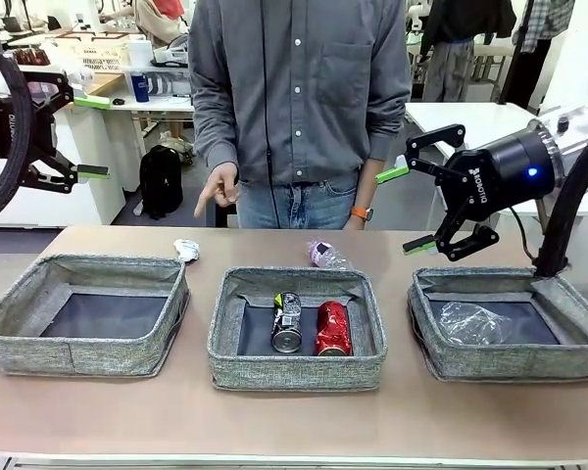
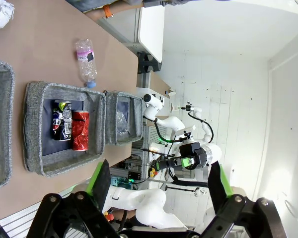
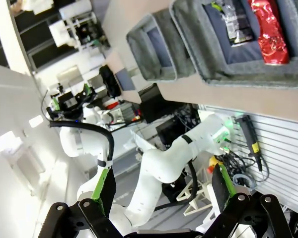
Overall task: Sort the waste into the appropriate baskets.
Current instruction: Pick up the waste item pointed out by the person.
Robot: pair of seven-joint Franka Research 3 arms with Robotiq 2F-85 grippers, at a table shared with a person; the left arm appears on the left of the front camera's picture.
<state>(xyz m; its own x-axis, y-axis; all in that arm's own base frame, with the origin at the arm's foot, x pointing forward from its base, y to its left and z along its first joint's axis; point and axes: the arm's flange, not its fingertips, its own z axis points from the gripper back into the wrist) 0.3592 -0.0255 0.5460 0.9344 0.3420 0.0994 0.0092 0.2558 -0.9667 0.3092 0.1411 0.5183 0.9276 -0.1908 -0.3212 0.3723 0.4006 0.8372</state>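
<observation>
Three grey fabric baskets stand in a row: left (image 1: 78, 354), middle (image 1: 296, 372), right (image 1: 510, 364). A dark printed can (image 1: 287, 321) and a red can (image 1: 333, 328) lie side by side in the middle one. The right one holds a crushed clear bottle (image 1: 470, 321). Behind the baskets, a white paper wad (image 1: 186, 249) and a pink-labelled bottle (image 1: 325, 256) lie on the table. My left gripper (image 1: 92, 136) hangs open, high at the far left. Above the right basket my right gripper (image 1: 406, 210) is open and holds nothing. The left wrist view shows the wad (image 2: 2, 12), the bottle (image 2: 85, 58) and both cans (image 2: 61, 120).
A person stands at the far side, one hand (image 1: 218, 188) pointing down toward the table between the wad and the bottle. The tabletop (image 1: 294, 421) in front of the baskets is bare wood. The left basket shows a dark bare base.
</observation>
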